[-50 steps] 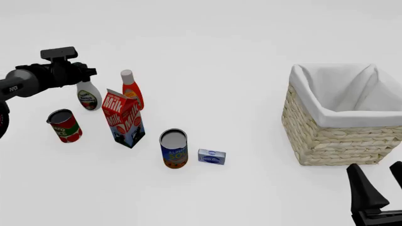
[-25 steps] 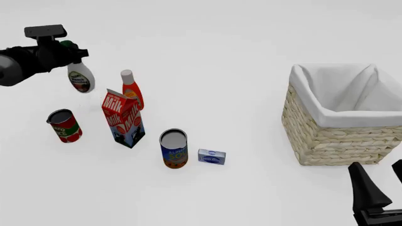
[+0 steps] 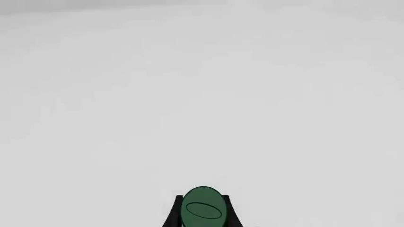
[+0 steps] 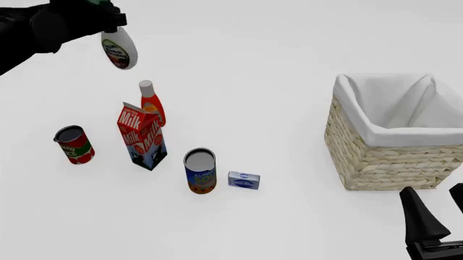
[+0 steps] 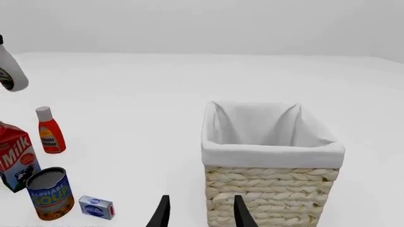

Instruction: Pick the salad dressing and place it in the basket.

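My left gripper (image 4: 101,16) is shut on the salad dressing (image 4: 119,49) near its neck and holds the white bottle high above the table at the far left; the bottle hangs tilted below the fingers. In the left wrist view its dark green cap (image 3: 203,211) sits between the fingers (image 3: 171,217). The bottle's lower body also shows in the right wrist view (image 5: 11,71). The wicker basket (image 4: 391,157) with white lining stands at the right, also in the right wrist view (image 5: 271,189). My right gripper (image 4: 437,211) is open and empty at the near right, just in front of the basket.
A red-orange bottle with a white cap (image 4: 151,103), a red milk carton (image 4: 142,135), a red can (image 4: 74,144), a blue-orange can (image 4: 200,171) and a small blue box (image 4: 244,180) stand on the left half of the table.
My left gripper has lifted the salad dressing from beside the red bottle, up and a little to the right. The right arm has stayed in place.
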